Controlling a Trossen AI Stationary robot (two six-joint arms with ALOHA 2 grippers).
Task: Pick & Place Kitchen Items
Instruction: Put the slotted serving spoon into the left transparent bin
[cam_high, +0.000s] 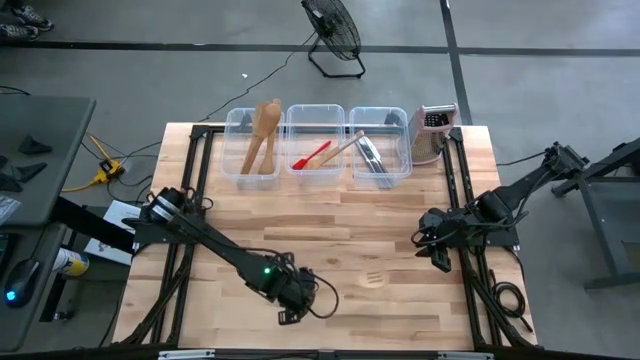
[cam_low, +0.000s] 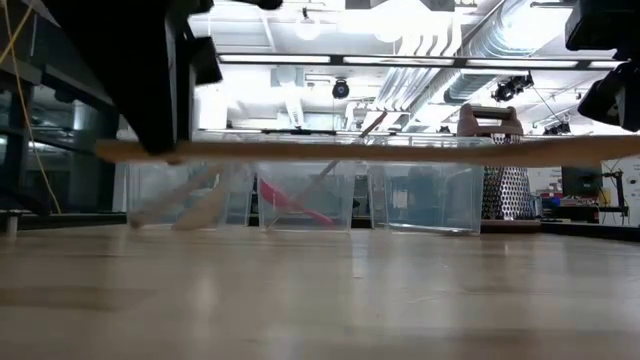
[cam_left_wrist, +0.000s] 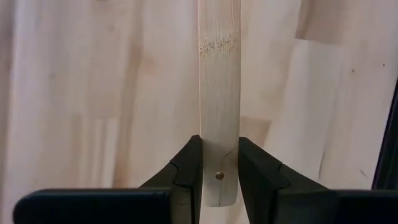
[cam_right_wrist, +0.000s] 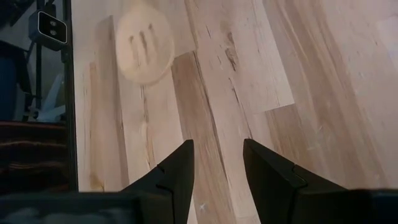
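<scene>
My left gripper (cam_high: 290, 300) (cam_left_wrist: 219, 146) is near the table's front edge, shut on a pale wooden slotted spoon (cam_low: 400, 150). The spoon's slotted head (cam_high: 372, 277) points toward the table's right and also shows in the right wrist view (cam_right_wrist: 144, 43). My right gripper (cam_high: 437, 255) (cam_right_wrist: 217, 155) is open and empty at the table's right, above bare wood. Other utensils lie in three clear tubs at the far edge: wooden spoons (cam_high: 262, 135), a red spatula (cam_high: 312, 156) and metal tongs (cam_high: 372, 155). My left gripper pinches the spoon's handle (cam_left_wrist: 219, 124) between its two fingers, near the free end with the small hole (cam_left_wrist: 218, 176). The fingers (cam_left_wrist: 186, 165) come from above and lie across the handle. The spoon is held level and lifted clear of the table.
The three clear tubs (cam_high: 318, 172) stand in a row at the far edge, with an upright metal box grater (cam_high: 432, 130) to their right. Black rails (cam_high: 462, 200) run along the table's left and right sides. A fan (cam_high: 332, 35) stands on the floor beyond.
</scene>
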